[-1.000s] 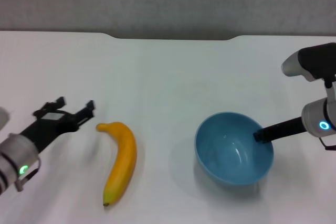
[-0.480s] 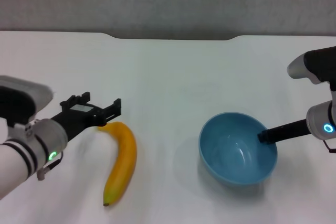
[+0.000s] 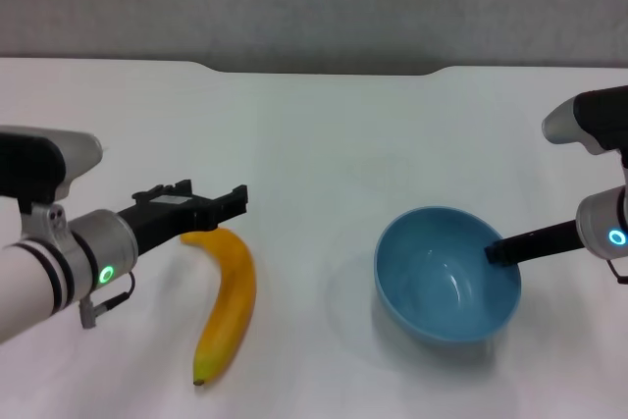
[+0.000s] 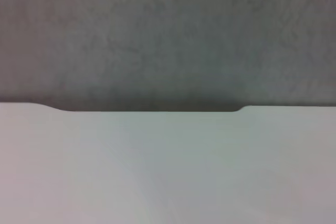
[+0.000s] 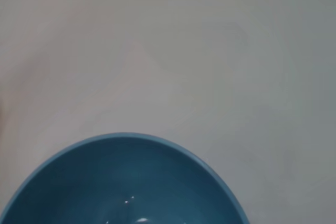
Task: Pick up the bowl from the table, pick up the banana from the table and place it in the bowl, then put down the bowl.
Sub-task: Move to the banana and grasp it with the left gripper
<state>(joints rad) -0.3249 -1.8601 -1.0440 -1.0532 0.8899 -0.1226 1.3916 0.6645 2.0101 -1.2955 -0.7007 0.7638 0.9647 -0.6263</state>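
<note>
Lying on the left half of the desk (image 3: pixel 314 134), the banana (image 3: pixel 226 301) runs its long axis near-to-far, stem at the far end curving left, dark tip at the near end. Its stem end sits right under the left gripper (image 3: pixel 231 205), which reaches in from the left and hovers over that far end; the body of the fruit stretches away toward the near edge. That makes the left arm plainly the nearer one for the pick. This gripper is spread wide open, and its wrist view shows only desk and wall. It holds nothing.

Well to the right is the bowl (image 3: pixel 446 277), upright, with the right gripper (image 3: pixel 494 253) clamped on its right rim; the bowl is still resting on the desk.
</note>
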